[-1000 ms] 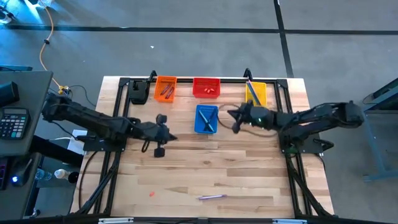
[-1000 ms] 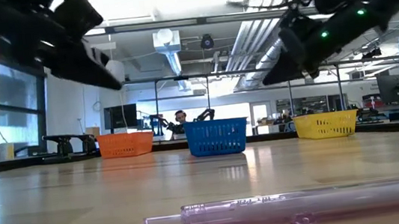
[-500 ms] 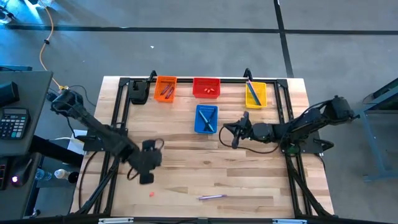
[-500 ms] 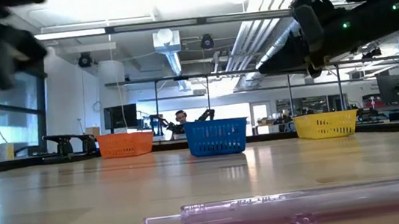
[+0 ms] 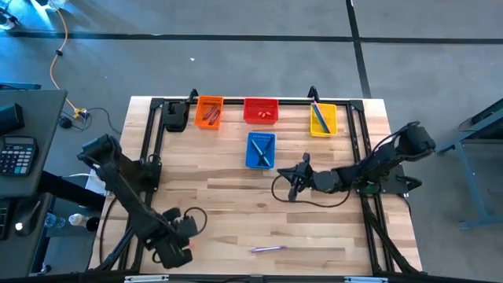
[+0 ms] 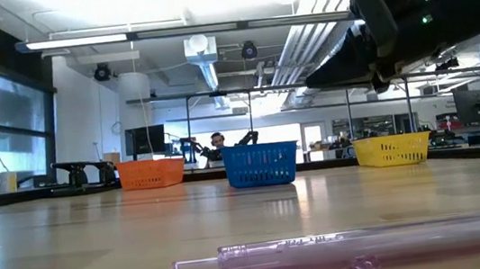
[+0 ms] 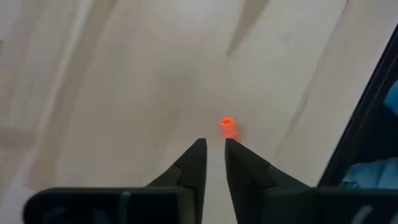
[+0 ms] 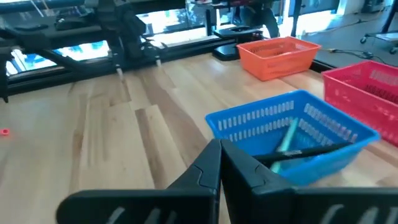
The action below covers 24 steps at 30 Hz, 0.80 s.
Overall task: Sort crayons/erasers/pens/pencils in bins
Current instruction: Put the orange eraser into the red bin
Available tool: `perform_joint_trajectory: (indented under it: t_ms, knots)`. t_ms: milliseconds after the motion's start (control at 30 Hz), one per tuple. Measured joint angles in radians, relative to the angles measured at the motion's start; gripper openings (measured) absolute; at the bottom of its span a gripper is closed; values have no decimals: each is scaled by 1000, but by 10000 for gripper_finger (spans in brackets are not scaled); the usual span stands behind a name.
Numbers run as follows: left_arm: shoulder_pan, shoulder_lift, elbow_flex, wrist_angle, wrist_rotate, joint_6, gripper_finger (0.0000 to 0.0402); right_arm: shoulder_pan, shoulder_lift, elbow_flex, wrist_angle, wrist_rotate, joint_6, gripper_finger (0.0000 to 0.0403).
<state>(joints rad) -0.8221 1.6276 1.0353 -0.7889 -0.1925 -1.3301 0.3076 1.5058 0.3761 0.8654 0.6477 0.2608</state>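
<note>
I see my two arms, left arm (image 5: 130,196) and right arm (image 5: 369,163), dark, jointed, trailing looped black cables; tapered black fingers (image 7: 189,167).

pen (image 5: 266,249) near front edge, bins (image 5: 261,149) behind

Bright ceiling glare, blurred near pen (image 6: 362,249)

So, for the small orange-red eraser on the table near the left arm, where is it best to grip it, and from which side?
Probably from straight above, closing across its short middle. The eraser is a tiny stubby lump lying alone on the bare table, so nothing blocks the sides. The left end effector already hangs just short of it, fingers slightly apart.
</note>
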Motion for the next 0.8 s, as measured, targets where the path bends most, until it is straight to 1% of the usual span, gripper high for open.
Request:
perform_joint_trajectory:
  t_ms: [167,267,467,633,733,800]
  knots:
    - [-20,67,18,71,8,-92,86,26,53,55,5,6,-5,0]
    - [-26,108,18,103,-4,-135,108,39,89,92,5,6,-30,0]
    - [-26,168,17,102,-39,-188,137,42,144,157,-2,4,-86,0]
    - [-27,201,18,132,-20,-222,136,42,145,160,-12,3,-103,0]
    - [-31,211,19,140,-19,-228,118,42,145,160,-15,0,-110,0]
    - [-33,211,19,137,-15,-238,99,42,145,159,-16,-1,-112,0]
